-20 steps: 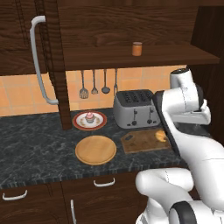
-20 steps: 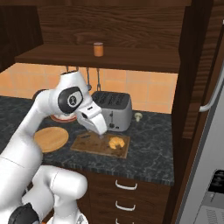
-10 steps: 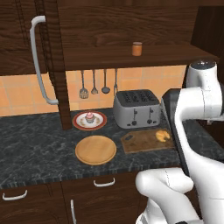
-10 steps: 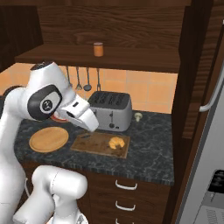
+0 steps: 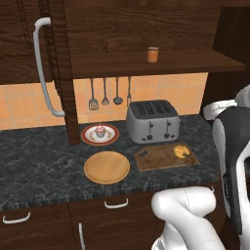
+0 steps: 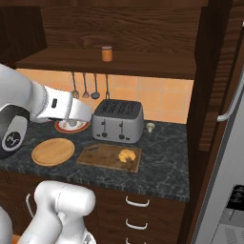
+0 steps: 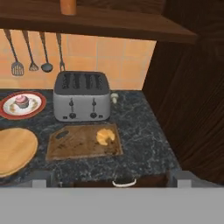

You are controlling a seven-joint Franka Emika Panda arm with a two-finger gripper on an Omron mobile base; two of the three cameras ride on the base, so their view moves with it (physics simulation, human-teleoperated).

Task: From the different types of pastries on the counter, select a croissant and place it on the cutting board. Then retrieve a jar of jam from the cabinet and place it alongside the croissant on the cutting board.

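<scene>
The croissant (image 5: 181, 151) (image 6: 126, 155) (image 7: 104, 136) lies on the right part of the dark cutting board (image 5: 158, 160) (image 6: 102, 157) (image 7: 74, 143), on the black counter (image 5: 39, 166). A pink-frosted cupcake (image 5: 100, 130) (image 7: 22, 101) sits on a red-rimmed plate to the left of the toaster. On the cabinet shelf (image 5: 185, 62) (image 6: 143, 64) stands the orange jar of jam (image 5: 153, 54) (image 6: 107, 53) (image 7: 68, 6). My gripper (image 7: 113, 178) is open and empty, drawn back in front of the counter edge, high above the board and at about the height of the jar.
A silver toaster (image 5: 152, 120) (image 6: 117, 120) stands right behind the board. A round light-wood plate (image 5: 107, 167) (image 6: 53, 151) lies to the left. Utensils (image 5: 104, 93) hang on the wall. A tall door with a curved handle (image 5: 43, 68) is at the left, a fridge (image 6: 224, 157) at the right.
The arm has lifted and pulled back from over the cutting board. The croissant stays where it lay on the board, and the jaws have stayed wide.
</scene>
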